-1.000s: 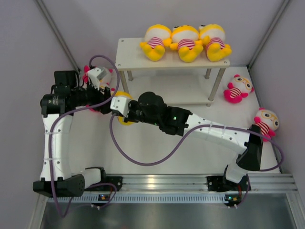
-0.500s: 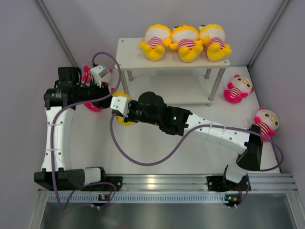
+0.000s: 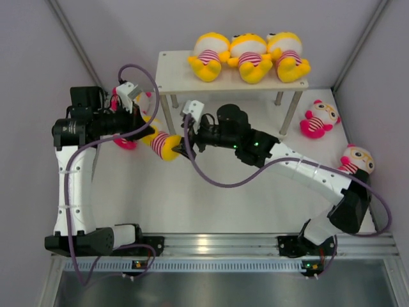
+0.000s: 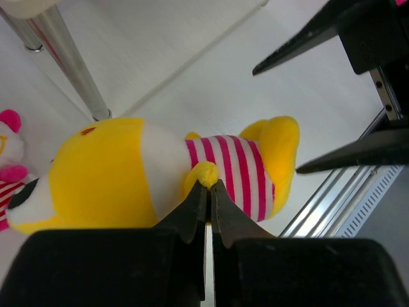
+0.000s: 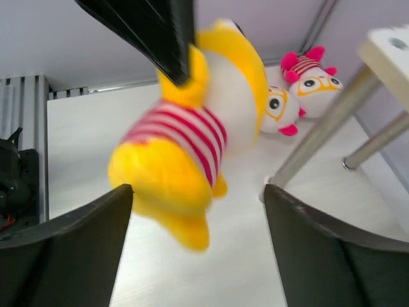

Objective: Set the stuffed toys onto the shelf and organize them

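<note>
A yellow stuffed toy in a red-and-white striped shirt hangs just off the shelf's front left leg. My left gripper is shut on its small yellow arm. My right gripper is open, its jaws wide on either side of the toy's feet without touching them. Three yellow stuffed toys lie in a row on the top board of the shelf. Two pink-limbed toys lie on the table at the right, and two more lie behind my left arm.
The shelf's thin metal legs stand close to both grippers. The lower board shows under the top one. Grey walls close in on both sides. An aluminium rail runs along the near edge.
My left gripper closed on the yellow toy's arm. My right gripper opened, let the toy go and drew back towards the shelf. The toy now hangs from the left gripper.
</note>
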Robot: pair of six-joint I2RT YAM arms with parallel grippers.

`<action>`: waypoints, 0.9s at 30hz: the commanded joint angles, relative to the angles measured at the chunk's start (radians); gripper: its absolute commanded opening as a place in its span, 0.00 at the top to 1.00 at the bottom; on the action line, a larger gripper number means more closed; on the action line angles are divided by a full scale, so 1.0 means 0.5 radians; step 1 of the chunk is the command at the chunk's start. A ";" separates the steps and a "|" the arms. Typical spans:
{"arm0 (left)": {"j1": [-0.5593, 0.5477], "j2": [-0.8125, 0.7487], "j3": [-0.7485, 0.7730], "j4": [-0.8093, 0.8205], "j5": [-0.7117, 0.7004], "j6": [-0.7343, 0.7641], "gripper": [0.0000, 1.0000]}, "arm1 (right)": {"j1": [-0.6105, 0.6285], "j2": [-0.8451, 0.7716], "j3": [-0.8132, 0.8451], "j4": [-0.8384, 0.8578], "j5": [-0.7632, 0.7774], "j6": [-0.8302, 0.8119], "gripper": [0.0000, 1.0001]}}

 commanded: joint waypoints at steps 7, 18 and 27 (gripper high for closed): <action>0.000 -0.083 0.329 0.042 0.099 -0.176 1.00 | -0.238 -0.474 -0.523 0.550 -0.625 0.280 0.01; 0.000 -0.114 0.396 0.042 0.087 -0.222 1.00 | -0.247 -0.272 -0.410 0.817 -0.987 0.638 0.01; -0.003 -0.095 0.418 0.045 0.038 -0.243 1.00 | -0.177 -0.177 -0.361 0.864 -0.883 0.881 0.04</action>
